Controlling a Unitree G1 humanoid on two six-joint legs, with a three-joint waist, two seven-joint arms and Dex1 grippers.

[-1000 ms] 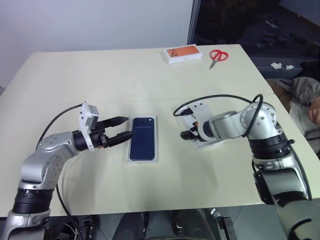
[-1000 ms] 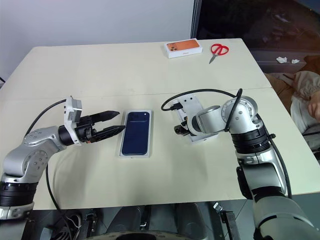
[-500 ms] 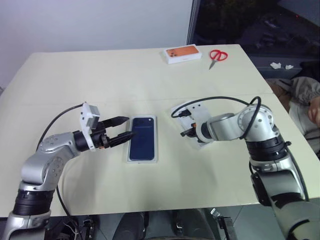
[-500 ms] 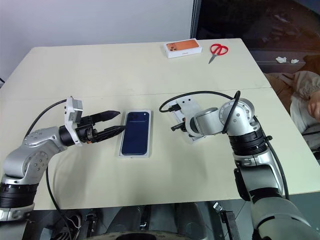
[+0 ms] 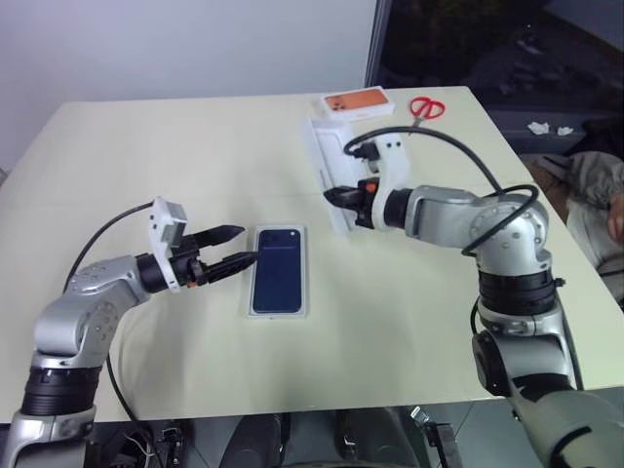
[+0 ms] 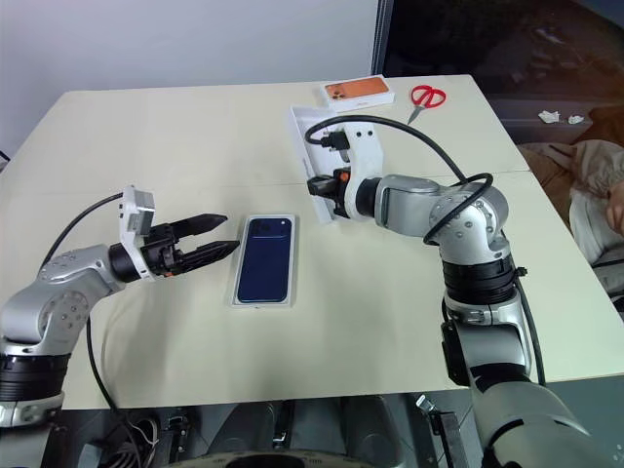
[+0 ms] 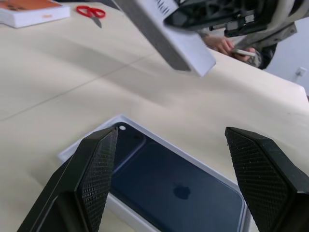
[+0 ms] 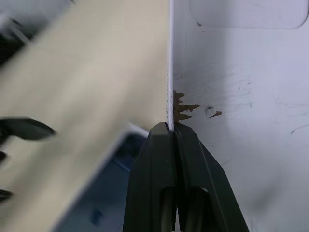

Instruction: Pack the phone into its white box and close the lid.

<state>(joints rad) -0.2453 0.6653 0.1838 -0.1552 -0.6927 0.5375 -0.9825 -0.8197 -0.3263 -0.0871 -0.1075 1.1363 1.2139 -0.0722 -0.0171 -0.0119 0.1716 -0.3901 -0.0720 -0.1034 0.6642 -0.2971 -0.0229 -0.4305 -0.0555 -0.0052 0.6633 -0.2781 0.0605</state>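
Now right gripper (image 6: pixel 317 185) on lid (image 6: pixel 310 156).

The lid (image 5: pixel 327 171) is partly covered by the right gripper (image 5: pixel 334 198) and its wrist camera mount in the upper centre of the head views. In the left wrist view its upper end is cut off by the top edge. In the right wrist view the table is motion-blurred. A person (image 6: pixel 606 207) is cut off at the right edge of the head views.

Cream table (image 5: pixel 195 146) before a pale wall (image 5: pixel 175 44); dark window (image 5: pixel 497 39) beside it.
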